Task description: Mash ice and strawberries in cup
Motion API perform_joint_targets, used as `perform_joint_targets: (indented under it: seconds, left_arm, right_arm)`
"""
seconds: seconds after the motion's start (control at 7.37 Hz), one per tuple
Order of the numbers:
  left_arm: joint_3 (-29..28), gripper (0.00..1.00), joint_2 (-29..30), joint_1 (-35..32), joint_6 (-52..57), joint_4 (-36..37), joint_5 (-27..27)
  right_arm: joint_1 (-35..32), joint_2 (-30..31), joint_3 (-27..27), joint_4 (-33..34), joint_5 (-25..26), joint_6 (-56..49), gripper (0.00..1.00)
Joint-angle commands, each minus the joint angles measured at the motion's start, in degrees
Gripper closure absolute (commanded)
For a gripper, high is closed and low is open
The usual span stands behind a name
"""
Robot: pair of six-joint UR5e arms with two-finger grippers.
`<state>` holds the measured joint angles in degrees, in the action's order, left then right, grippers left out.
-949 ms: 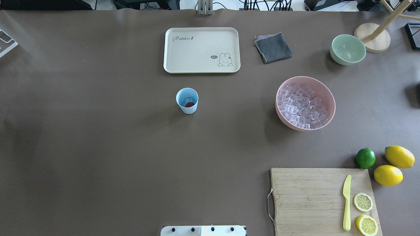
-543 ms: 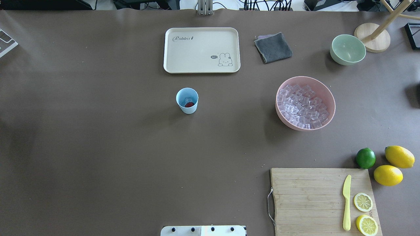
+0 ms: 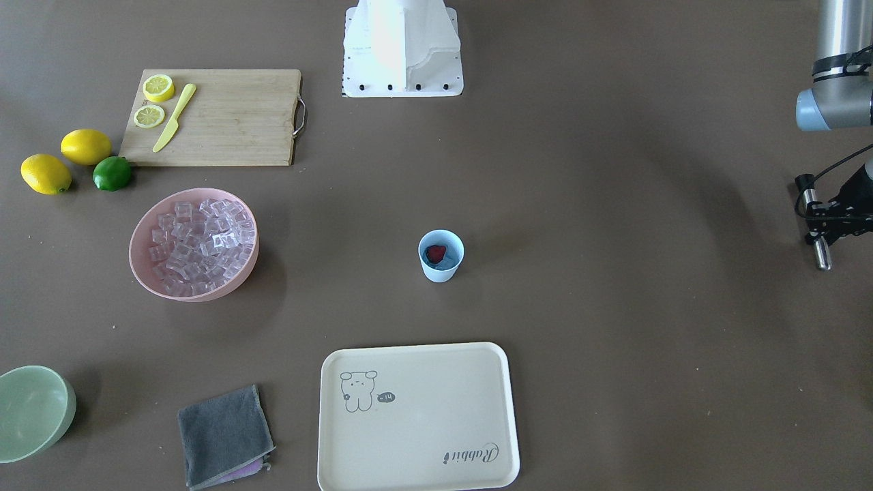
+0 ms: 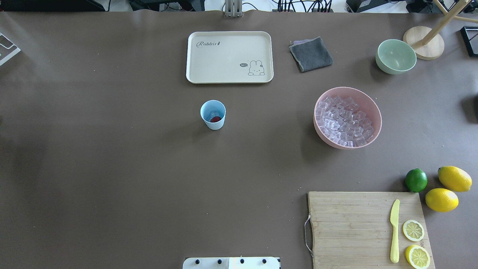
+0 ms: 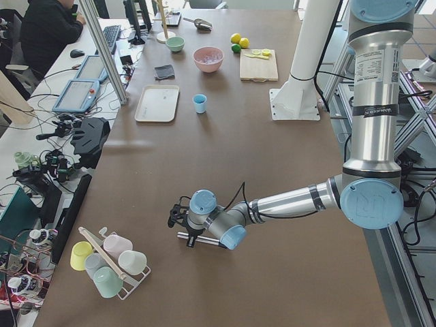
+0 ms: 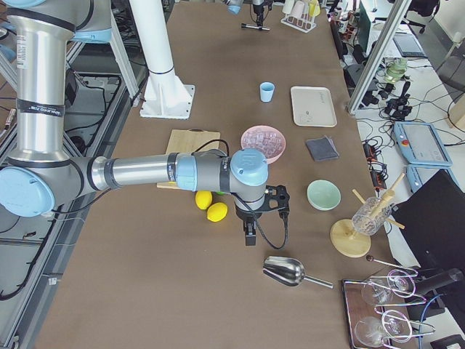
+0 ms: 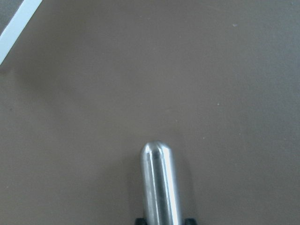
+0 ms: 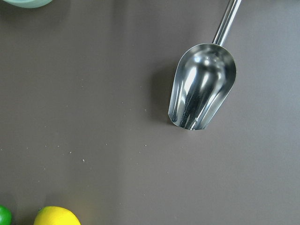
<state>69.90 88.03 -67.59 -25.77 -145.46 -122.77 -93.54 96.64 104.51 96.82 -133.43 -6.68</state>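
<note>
front-facing view | left gripper point(image 3: 816, 222) pinches steel rod point(image 3: 822, 254) as masher, well apart from cup point(image 3: 440, 268) | strawberry point(image 3: 435, 254), ice point(image 4: 214, 113) already inside | right gripper point(image 6: 249, 235) state: open

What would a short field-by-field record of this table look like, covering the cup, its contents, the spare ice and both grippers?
cup: light blue, upright, mid-table
in cup: strawberry, looks whole, with ice
pink bowl: heaped with spare ice
left gripper: shut on metal rod, far from cup
right gripper: above the table near metal scoop; open
mashing: not yet started
</note>
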Motion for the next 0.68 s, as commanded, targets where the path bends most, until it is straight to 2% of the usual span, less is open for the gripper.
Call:
perform_joint_targets:
  seconds: [0.0, 0.27, 0.41, 0.54]
  left_arm:
    - [4.1, 0.7, 0.4, 0.0, 0.5, -0.1, -0.2]
    - [13.0, 0.71, 5.4, -0.6, -1.1, 0.3, -1.1]
    - [15.4, 0.71, 9.6, -0.7, -7.1, -0.4, 0.9]
    - [19.7, 0.71, 12.1, -0.1, -10.8, -1.6, 7.7]
  right_arm:
    - [-0.2, 0.1, 0.1, -0.1, -0.3, 0.0, 0.0]
    - [-0.2, 0.0, 0.1, 0.0, -0.3, 0.0, 0.0]
    - [-0.2, 0.1, 0.1, -0.1, -0.3, 0.0, 0.0]
    - [-0.3, 0.4, 0.2, -0.1, -0.3, 0.0, 0.0]
